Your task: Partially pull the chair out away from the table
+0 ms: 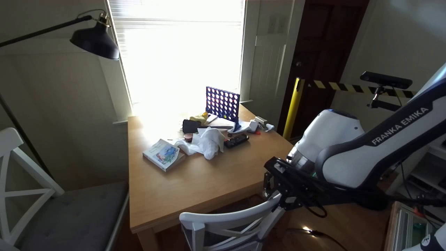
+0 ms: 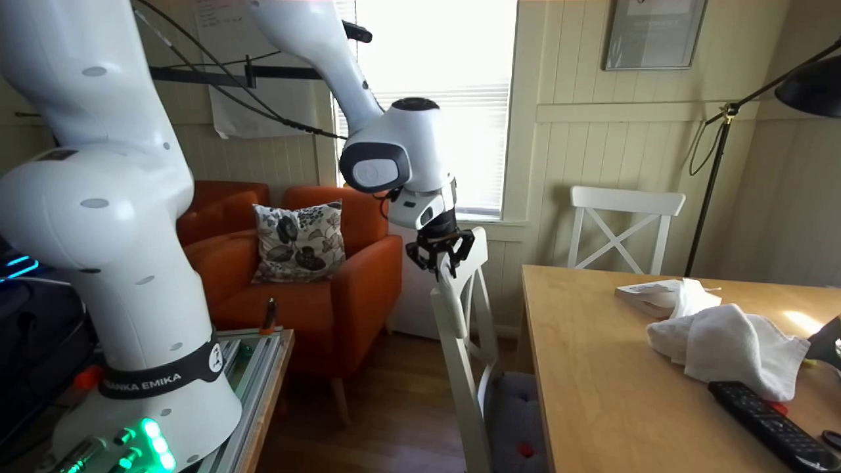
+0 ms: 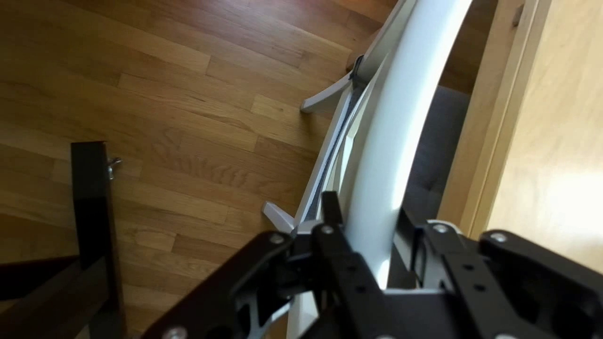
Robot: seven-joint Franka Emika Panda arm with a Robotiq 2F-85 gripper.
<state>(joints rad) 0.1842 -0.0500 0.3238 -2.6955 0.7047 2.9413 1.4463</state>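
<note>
The white chair stands at the edge of the tan table, its back away from the table and its grey seat partly under the top. The chair's rail also shows in an exterior view and the wrist view. My gripper has one finger on each side of the curved top rail, and both look in contact with it. In both exterior views the gripper is on the rail from above; the fingertips are partly hidden. The table edge runs close beside the rail.
A second white chair with a grey cushion stands at another table side. An orange armchair is behind the arm. A book, white cloth, remote and blue game grid lie or stand on the table.
</note>
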